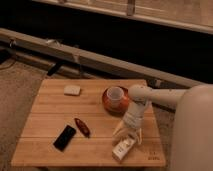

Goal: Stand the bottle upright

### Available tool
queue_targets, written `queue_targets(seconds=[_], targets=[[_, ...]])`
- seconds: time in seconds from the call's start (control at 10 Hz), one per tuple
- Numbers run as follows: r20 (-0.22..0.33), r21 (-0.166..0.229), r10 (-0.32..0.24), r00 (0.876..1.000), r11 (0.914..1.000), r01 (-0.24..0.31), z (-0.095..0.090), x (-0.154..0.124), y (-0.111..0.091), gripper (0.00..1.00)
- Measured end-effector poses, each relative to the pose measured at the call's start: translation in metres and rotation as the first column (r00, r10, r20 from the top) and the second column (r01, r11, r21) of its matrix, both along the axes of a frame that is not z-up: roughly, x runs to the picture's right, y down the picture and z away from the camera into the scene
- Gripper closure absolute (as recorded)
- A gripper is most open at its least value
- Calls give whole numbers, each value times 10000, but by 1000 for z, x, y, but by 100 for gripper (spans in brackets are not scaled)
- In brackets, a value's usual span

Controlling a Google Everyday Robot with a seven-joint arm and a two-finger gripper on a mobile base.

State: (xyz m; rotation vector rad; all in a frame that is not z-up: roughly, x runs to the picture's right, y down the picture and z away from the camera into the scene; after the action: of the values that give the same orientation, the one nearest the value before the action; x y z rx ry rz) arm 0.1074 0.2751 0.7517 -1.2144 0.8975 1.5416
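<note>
The bottle (123, 148) is white with a dark-printed label. It lies on its side near the front right corner of the wooden table (45, 115). My gripper (129, 133) hangs just above the bottle's far end, pointing down at it. The pale arm (165, 96) comes in from the right, over the table's right side.
A white cup (116, 94) sits on an orange saucer (107, 103) behind the gripper. A black phone (65, 137) and a small dark red object (82, 127) lie at the front left. A small pale block (72, 90) lies at the back left. A wall and rail run behind the table.
</note>
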Motion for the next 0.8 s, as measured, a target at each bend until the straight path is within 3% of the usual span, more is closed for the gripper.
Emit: queue_targets(seconds=[0.4, 0.8], targets=[[-254, -73, 90, 9996, 9999, -92, 8, 7, 11, 20], [-196, 116, 389, 9991, 9992, -387, 7, 1, 7, 20]])
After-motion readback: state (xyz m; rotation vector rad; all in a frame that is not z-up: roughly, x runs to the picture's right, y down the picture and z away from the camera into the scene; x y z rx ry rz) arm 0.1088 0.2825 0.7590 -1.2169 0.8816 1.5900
